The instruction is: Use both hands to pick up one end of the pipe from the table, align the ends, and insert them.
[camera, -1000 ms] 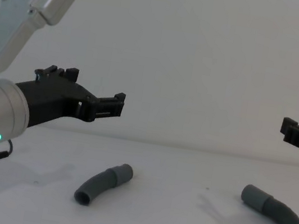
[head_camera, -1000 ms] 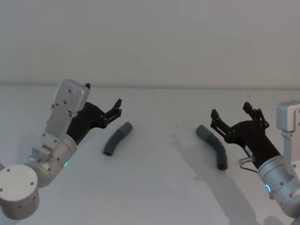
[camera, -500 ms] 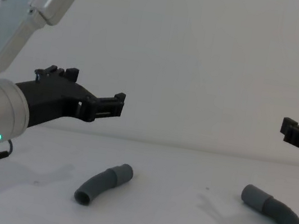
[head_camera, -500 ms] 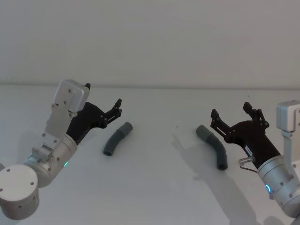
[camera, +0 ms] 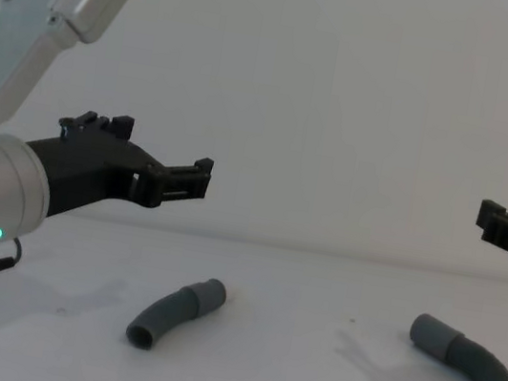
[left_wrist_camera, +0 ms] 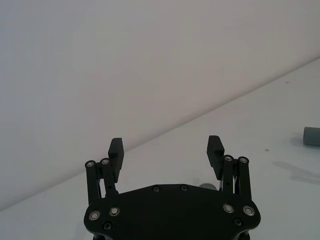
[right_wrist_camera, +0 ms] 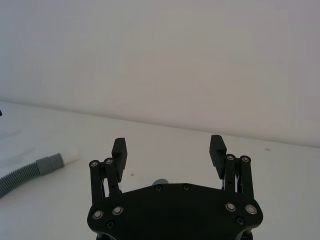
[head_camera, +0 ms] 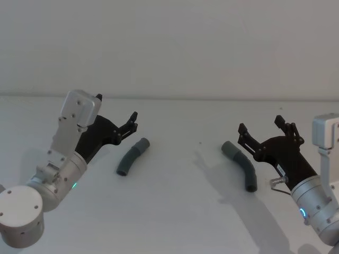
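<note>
1. table [head_camera: 175, 211]: both hose halves lie flat on it, well apart.
2. left pipe piece [head_camera: 131, 157]: 9 o'clock of table centre, its left cuff [head_camera: 143, 143] at the 1 o'clock end.
3. right pipe piece [head_camera: 242, 165]: 3 o'clock of centre, its right cuff [head_camera: 228, 148] at the 11 o'clock end.
4. left gripper [head_camera: 116, 106]: above the table, 11 o'clock of left pipe piece, fingers apart, nothing held.
5. right gripper [head_camera: 260, 124]: 1 o'clock of right pipe piece, fingers apart, nothing held.
</note>
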Robot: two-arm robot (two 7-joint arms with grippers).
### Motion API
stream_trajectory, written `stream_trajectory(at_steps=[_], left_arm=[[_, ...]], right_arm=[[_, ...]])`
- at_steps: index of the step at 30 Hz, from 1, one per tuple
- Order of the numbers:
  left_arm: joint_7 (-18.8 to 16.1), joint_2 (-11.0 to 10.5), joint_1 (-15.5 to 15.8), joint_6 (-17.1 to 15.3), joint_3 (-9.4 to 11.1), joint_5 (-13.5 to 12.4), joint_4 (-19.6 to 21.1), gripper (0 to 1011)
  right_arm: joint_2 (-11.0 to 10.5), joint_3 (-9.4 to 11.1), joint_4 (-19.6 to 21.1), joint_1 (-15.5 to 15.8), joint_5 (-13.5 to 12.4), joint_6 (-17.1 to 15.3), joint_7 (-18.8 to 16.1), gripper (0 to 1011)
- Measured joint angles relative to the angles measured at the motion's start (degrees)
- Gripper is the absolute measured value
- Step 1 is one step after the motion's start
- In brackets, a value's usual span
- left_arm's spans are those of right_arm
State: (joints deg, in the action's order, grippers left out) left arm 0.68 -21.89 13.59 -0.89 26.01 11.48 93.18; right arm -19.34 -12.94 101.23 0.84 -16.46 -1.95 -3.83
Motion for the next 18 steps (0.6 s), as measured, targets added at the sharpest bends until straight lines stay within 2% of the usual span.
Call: stream_trajectory(at_steps=[5,10,14,15,18], left_arm=[[0.46,-0.11,0.01,-1.32,-0.02,0.09,0.27,1001],[1.62,-0.5,0.23,-4.37,-0.02,0.77,0.96,1001],[3.0,-0.85,0.58,-7.92,-0.02,1.68,1.56,1001],[3.0,-0.85,0.58,-7.92,-0.02,1.68,1.56,1001],[4.25,-1.16,1.07,-11.12,0.03,2.51,2.04,1001]], right_arm=[[0.0,0.0,0.0,0.0,0.0,0.0,0.0,1001],[0.0,0.0,0.0,0.0,0.0,0.0,0.0,1001],[0.0,0.0,0.0,0.0,0.0,0.0,0.0,1001],[0.0,0.0,0.0,0.0,0.0,0.0,0.0,1001],[0.0,0.0,0.0,0.0,0.0,0.0,0.0,1001]])
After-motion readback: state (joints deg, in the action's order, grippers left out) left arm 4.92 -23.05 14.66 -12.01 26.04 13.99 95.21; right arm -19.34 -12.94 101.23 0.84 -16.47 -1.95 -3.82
